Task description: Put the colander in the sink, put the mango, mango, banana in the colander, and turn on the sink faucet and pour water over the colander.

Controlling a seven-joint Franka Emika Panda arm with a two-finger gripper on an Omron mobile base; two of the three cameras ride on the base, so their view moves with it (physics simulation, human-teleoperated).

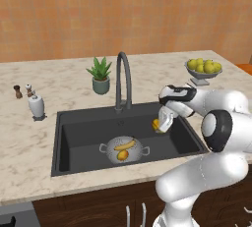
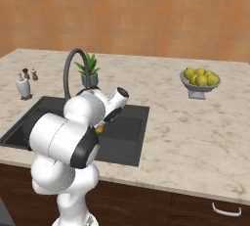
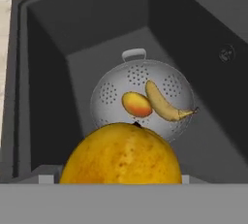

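The silver colander (image 1: 124, 150) sits on the floor of the dark sink (image 1: 78, 137). Inside it lie the banana (image 1: 124, 145) and one orange-yellow mango (image 1: 122, 156). My gripper (image 1: 160, 125) is shut on a second mango (image 1: 156, 124), which hangs over the sink's right half, right of the colander and higher. In the hand view this held mango (image 3: 123, 155) looms at the bottom, with the colander (image 3: 143, 99), banana (image 3: 164, 103) and the other mango (image 3: 137, 104) below and beyond it. The faucet (image 1: 123, 76) arches over the sink's back edge; no water shows.
A potted plant (image 1: 100, 76) stands left of the faucet. A white soap dispenser (image 1: 36, 105) and two small shakers (image 1: 23, 91) are on the counter at the left. A grey footed bowl of yellow-green fruit (image 1: 203, 69) stands at the back right.
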